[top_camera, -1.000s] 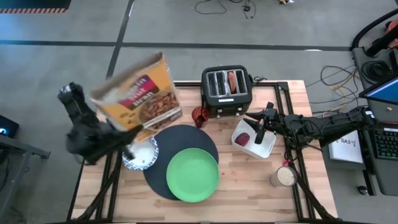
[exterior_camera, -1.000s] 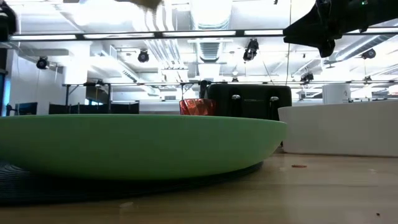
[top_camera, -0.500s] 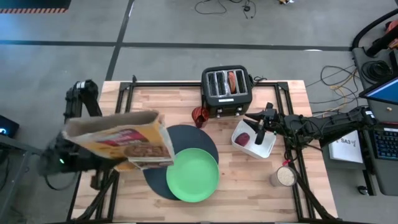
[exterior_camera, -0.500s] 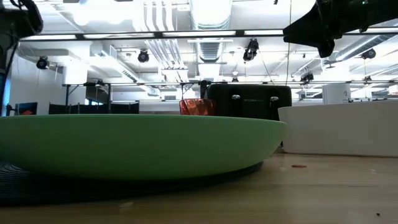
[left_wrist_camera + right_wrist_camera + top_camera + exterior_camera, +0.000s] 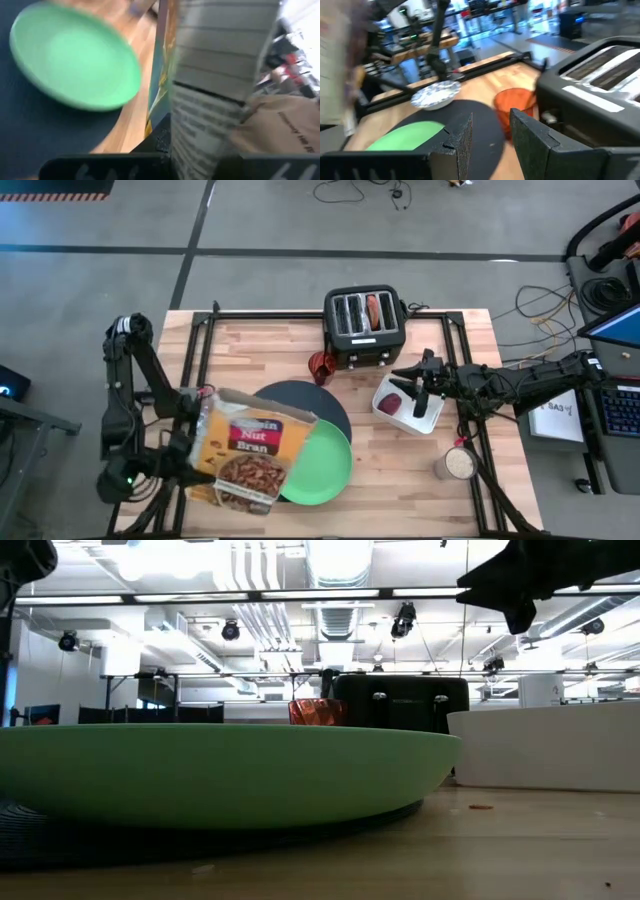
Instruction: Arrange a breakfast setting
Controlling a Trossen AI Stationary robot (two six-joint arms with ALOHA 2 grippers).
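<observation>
One cereal box (image 5: 247, 463) swung down from upright, now flat over mat (image 5: 300, 395) near tabletop's left front corner, clenched in left fingers (image 5: 190, 450). Pouring looks finished; right fingers (image 5: 419, 385) hover above tray (image 5: 432, 418).

Cereal box (image 5: 248, 462), black toaster (image 5: 364, 326), white tray (image 5: 408, 402), red cup (image 5: 321, 367), jar (image 5: 458, 464).

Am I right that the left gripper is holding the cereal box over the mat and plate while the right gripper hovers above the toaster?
Not quite: the high view shows the right gripper above the white tray, beside the toaster. The rest stands: the left gripper holds the cereal box over the mat and plate.
</observation>
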